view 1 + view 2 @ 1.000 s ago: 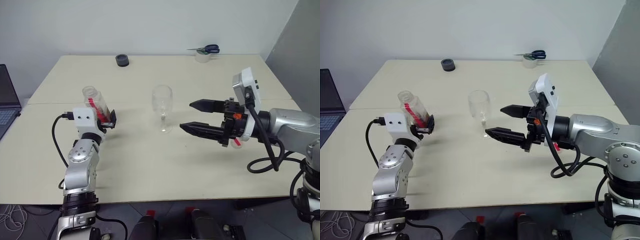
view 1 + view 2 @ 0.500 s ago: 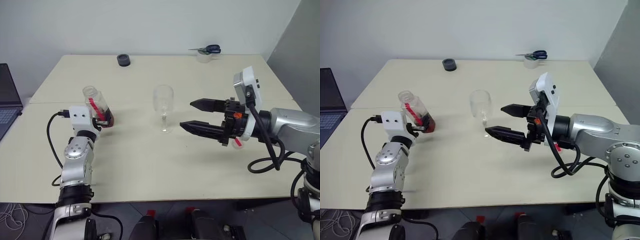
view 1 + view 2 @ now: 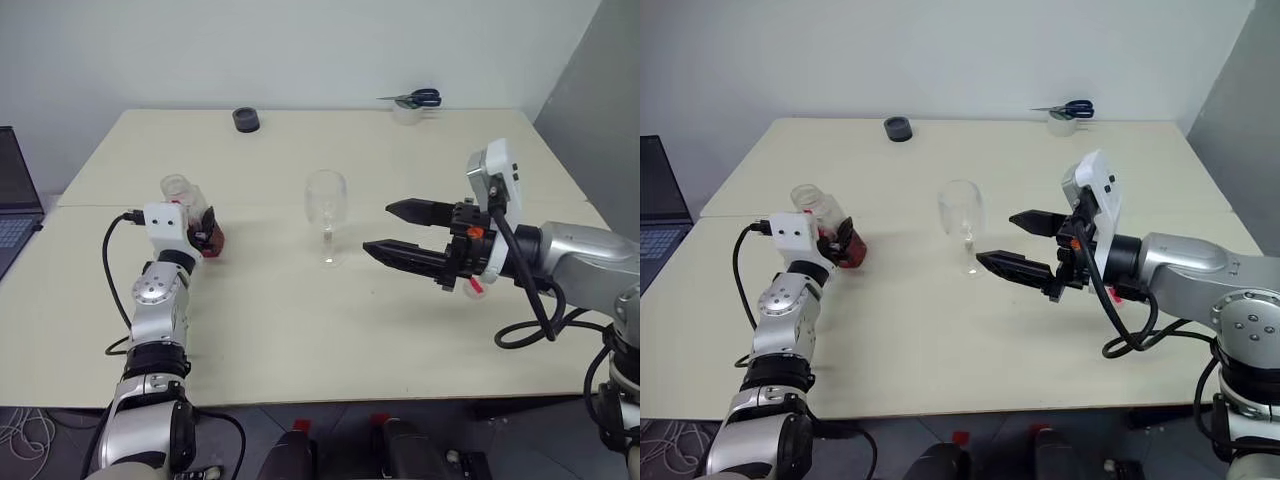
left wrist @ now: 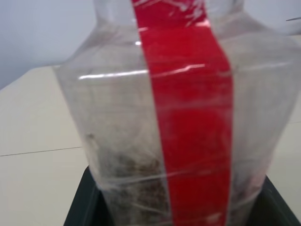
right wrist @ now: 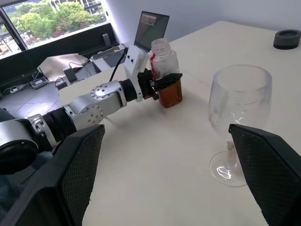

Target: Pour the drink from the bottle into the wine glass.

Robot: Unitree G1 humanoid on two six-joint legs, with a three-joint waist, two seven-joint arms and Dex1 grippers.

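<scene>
Bottle: While the left gripper pinches the small clear plastic bottle low, frame left, thin walls flex.
Right gripper: jaws wide, empty.

- Your left gripper sits at the table's left side, arm reaching forward, jaws clamped on the bottle.
- Your right gripper hovers level, pointing left, fingers spread wide, holding nothing.
</scene>
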